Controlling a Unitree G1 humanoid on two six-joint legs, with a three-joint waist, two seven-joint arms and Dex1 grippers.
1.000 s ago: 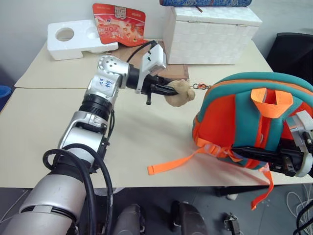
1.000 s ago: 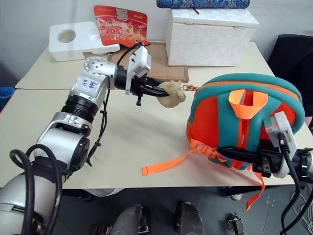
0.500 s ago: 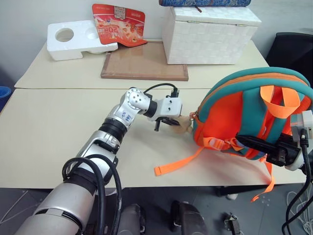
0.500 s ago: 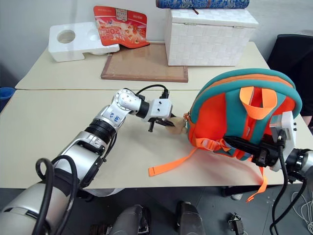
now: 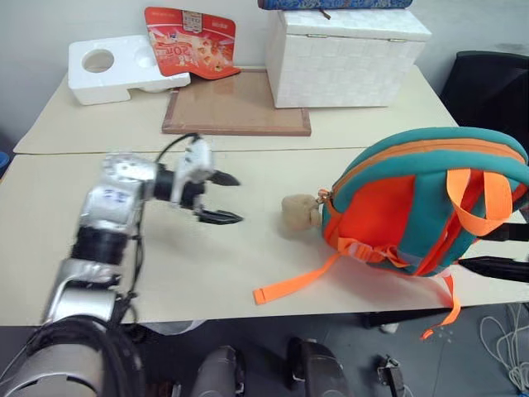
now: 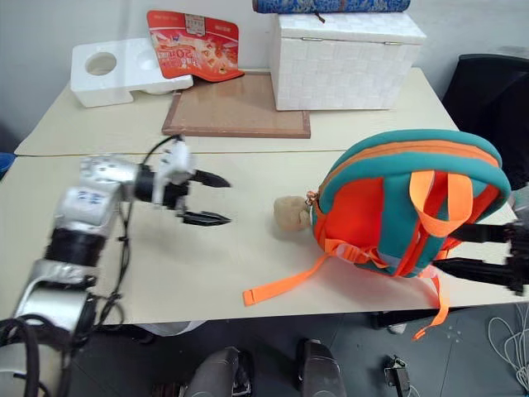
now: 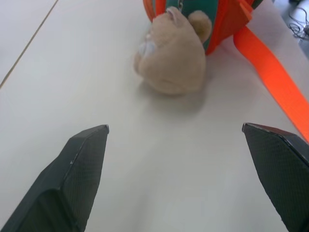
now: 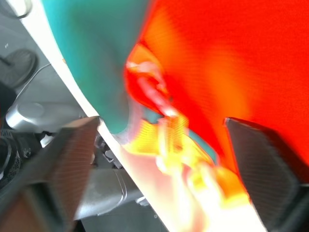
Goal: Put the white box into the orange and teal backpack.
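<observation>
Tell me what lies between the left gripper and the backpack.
Only the tan plush toy, lying against the backpack; bare table separates it from the open left gripper, seen in both eye views.

Room bright, even overhead light, shadows on table [image 5: 248, 256] soft and short. Head views sharp, left arm slightly smeared. Left wrist view clear, plush toy [image 7: 171, 60] casting faint shadow. Right wrist view heavily blurred, backpack [image 8: 207, 63] orange overexposed, straps glaring yellow-white.

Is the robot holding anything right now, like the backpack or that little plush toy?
Nothing. The left gripper is open over bare table, apart from the plush toy. The right gripper is open beside the orange and teal backpack, gripping nothing.
</observation>
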